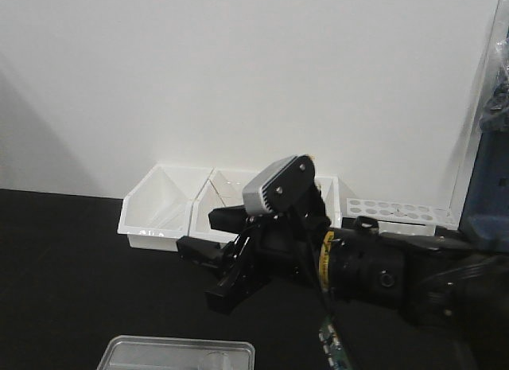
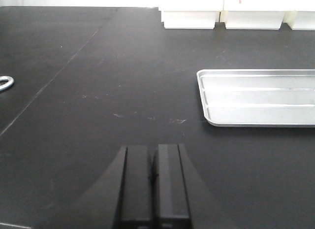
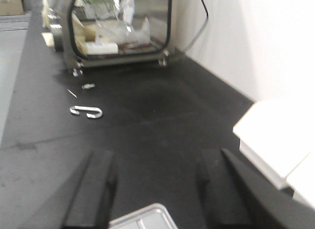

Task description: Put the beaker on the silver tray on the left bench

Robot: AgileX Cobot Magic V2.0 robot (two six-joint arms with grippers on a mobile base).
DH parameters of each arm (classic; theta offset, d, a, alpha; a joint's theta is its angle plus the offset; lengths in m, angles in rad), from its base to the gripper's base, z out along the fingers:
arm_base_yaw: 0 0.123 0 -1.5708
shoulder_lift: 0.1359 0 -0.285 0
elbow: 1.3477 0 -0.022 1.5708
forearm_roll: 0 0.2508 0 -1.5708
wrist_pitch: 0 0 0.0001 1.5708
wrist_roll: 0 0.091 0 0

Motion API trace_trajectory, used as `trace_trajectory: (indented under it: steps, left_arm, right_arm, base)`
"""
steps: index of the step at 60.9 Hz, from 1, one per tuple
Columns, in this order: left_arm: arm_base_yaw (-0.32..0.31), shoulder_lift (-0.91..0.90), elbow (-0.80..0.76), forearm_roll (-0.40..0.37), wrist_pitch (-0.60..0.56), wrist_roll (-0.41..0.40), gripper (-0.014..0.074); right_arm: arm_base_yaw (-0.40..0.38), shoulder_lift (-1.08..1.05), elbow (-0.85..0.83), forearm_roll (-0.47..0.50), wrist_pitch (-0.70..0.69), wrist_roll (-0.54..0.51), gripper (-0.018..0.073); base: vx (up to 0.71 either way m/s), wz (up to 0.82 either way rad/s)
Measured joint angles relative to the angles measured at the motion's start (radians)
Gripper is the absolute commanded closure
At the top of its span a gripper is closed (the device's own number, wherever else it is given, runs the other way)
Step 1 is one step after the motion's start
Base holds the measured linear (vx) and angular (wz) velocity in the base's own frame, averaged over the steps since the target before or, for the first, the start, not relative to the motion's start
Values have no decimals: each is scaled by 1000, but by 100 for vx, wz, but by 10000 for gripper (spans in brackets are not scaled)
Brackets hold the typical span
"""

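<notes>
Two claws are shown empty: the left claw (image 2: 153, 155) is closed finger to finger, the right claw (image 3: 157, 160) spread wide over a corner of the silver tray (image 2: 256, 121). Only a faint clear shape, possibly the beaker (image 1: 221, 357), is seen inside that tray on the black surface (image 2: 98, 91). Light, brittle, slippery glass is expected, best gripped gently at mid-wall.

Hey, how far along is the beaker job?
Done: unclear; a faint clear shape in the silver tray might be the beaker. In hand: nothing; right end effector open and empty, left end effector shut on nothing. Left: confirm placement.
</notes>
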Motion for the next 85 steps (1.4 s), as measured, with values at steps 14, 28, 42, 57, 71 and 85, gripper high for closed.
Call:
trace_trajectory:
  steps: [14, 28, 42, 57, 71, 85]
  left_arm:
    - [0, 0, 0, 0, 0, 0, 595]
    - [0, 0, 0, 0, 0, 0, 595]
    - [0, 0, 0, 0, 0, 0, 595]
    - [0, 0, 0, 0, 0, 0, 595]
    - [0, 0, 0, 0, 0, 0, 595]
    - [0, 0, 0, 0, 0, 0, 595]
  right_arm:
    - [0, -172, 0, -174, -46, 131, 487]
    - [0, -225, 0, -185, -55, 136, 576]
    - [0, -226, 1, -195, -39, 136, 575]
    - [0, -259, 2, -6, 43, 114, 575]
    - [0, -353, 2, 534, 350, -319, 575]
    - [-48, -542, 67, 1046, 705, -1012, 575]
  base:
    - [0, 0]
    - [0, 0]
    - [0, 0]
    - [0, 0]
    - [0, 0]
    - [0, 0]
